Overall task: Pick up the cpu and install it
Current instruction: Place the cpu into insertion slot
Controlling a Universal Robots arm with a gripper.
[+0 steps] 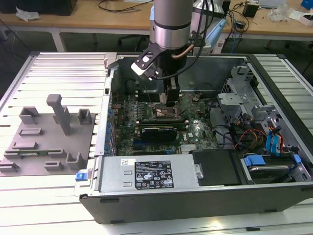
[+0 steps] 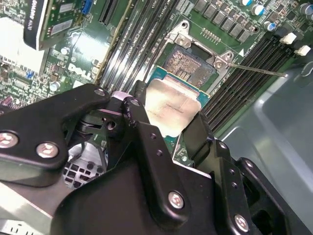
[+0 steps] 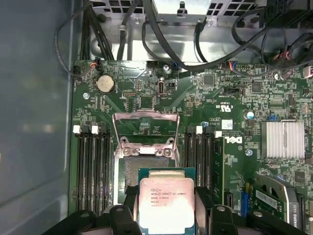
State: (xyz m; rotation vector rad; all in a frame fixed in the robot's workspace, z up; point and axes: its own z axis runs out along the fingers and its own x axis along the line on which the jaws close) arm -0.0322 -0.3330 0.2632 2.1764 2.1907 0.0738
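One cpu [image 3: 165, 203] is pinched at its edges between the two fingers [image 2: 141, 122] of the gripper [image 3: 165, 215]; it is held close over the one open socket [image 3: 142, 169], which is flanked by two banks of memory slots [image 3: 93, 166].

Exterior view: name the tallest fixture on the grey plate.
The T-topped post; it rises well above the low blocks and brackets around it.

I see arm [image 1: 171, 22] pointing straight down, wrist vertical, gripper [image 1: 171, 100] low, fingers [image 2: 146, 142] clamped on cpu [image 2: 171, 105] edges.
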